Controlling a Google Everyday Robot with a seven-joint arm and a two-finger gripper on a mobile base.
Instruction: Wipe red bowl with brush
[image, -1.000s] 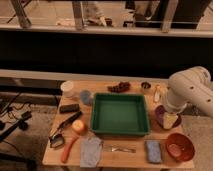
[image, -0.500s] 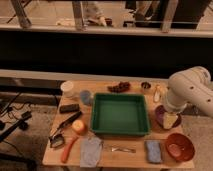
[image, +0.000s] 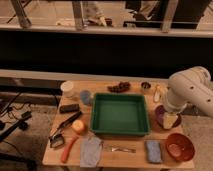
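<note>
The red bowl sits at the table's front right corner, glossy orange-red and upright. The brush lies on the left side of the table, its black handle slanting up to the right and its head toward the front left edge. My white arm reaches in from the right. My gripper hangs at its lower end over the maroon dish, open and holding nothing. It is just behind the red bowl and far to the right of the brush.
A large green tray fills the table's middle. On the left are a white cup, a blue cup, a black block, an orange fruit and an orange stick. A grey-blue cloth and a blue sponge lie in front.
</note>
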